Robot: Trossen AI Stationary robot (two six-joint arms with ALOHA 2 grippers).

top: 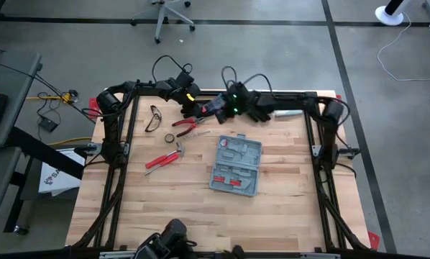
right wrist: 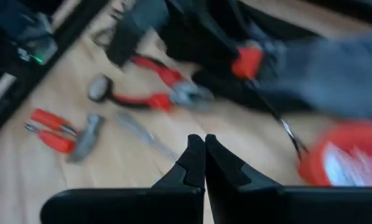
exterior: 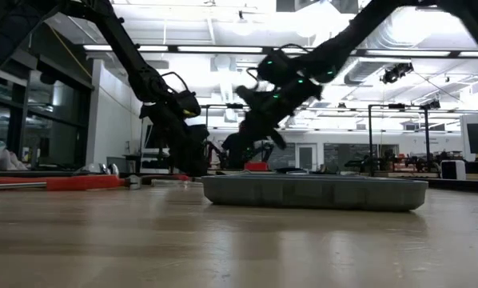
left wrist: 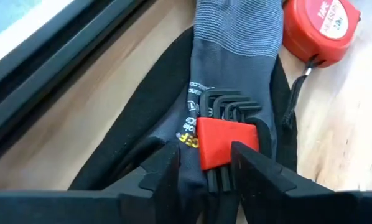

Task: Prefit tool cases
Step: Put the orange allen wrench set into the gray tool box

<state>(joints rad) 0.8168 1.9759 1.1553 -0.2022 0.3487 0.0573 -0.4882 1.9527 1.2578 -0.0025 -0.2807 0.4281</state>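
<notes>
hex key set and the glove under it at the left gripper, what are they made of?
Hex key set: dark keys, likely blackened steel by their matte, bent-rod look; the red holder looks like moulded plastic, smooth with a slight sheen. Glove: grey knit fabric, ribbing visible at the cuff; the black part is probably a rubbery coating, though its smooth matte look leaves that open. The left gripper straddles the holder, open.

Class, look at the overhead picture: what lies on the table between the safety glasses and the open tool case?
In the high view, between the safety glasses and the tool case lie a red-handled hammer and red-handled pliers.
</notes>
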